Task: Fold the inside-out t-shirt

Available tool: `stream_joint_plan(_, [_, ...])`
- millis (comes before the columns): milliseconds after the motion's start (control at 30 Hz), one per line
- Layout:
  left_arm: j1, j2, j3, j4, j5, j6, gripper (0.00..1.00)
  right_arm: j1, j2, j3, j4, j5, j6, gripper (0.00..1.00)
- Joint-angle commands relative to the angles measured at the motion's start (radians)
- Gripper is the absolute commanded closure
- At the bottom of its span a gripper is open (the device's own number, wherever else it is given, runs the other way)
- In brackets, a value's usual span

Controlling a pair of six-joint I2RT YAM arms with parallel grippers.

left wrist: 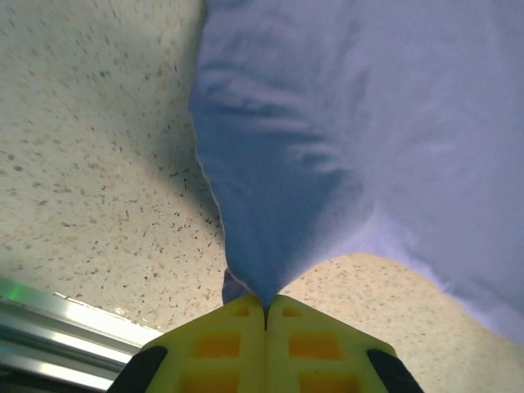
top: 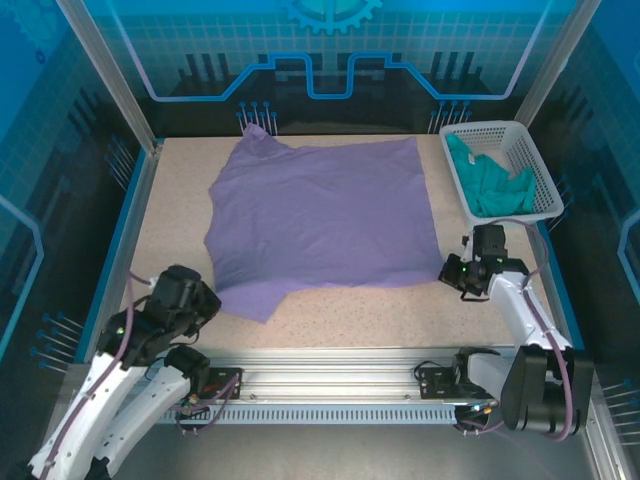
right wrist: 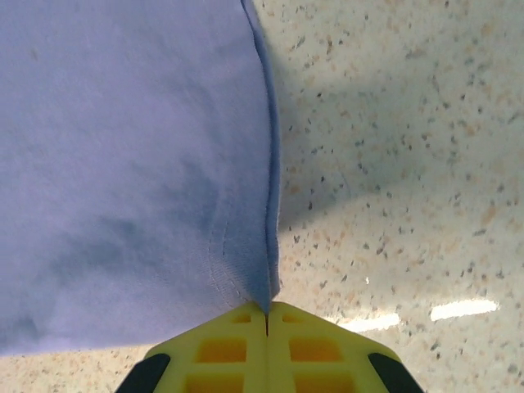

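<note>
The inside-out t-shirt (top: 320, 215), lavender-purple and wrinkly, lies spread over the middle of the speckled table. My left gripper (top: 212, 298) sits at the shirt's near left corner. In the left wrist view its yellow jaws (left wrist: 265, 309) are shut on a pinched fold of the t-shirt (left wrist: 344, 131). My right gripper (top: 447, 270) is at the near right corner. In the right wrist view it (right wrist: 268, 311) is shut on the seamed edge of the t-shirt (right wrist: 123, 164).
A white basket (top: 538, 170) with a teal-green garment (top: 490, 185) stands at the back right. An aluminium rail (top: 330, 365) runs along the near edge, and blue walls close in the table. Bare tabletop (top: 360, 315) lies between the shirt and the rail.
</note>
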Motion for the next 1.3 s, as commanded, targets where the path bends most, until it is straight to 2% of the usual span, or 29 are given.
stream_joint_plan(0, [0.000, -0.010, 0.071, -0.151, -0.062, -0.009, 1.00, -0.015, -0.055, -0.020, -0.051, -0.016, 0.048, 1.00])
stream_joint_plan(100, [0.000, 0.007, 0.052, -0.114, -0.071, 0.011, 1.00, -0.014, -0.080, -0.034, -0.031, -0.018, 0.065, 1.00])
stream_joint_plan(267, [0.024, 0.110, 0.009, 0.050, -0.050, 0.099, 1.00, 0.005, -0.039, 0.002, 0.008, -0.026, 0.053, 1.00])
stream_joint_plan(533, [0.254, 0.272, -0.010, 0.285, 0.155, 0.287, 1.00, 0.056, 0.088, 0.100, 0.045, 0.007, 0.005, 1.00])
stream_joint_plan(933, [0.360, 0.506, 0.113, 0.434, 0.253, 0.411, 1.00, 0.075, 0.272, 0.240, 0.060, 0.028, -0.048, 1.00])
stream_joint_plan(1267, [0.437, 0.642, 0.207, 0.505, 0.280, 0.459, 1.00, 0.080, 0.391, 0.337, 0.078, 0.032, -0.059, 1.00])
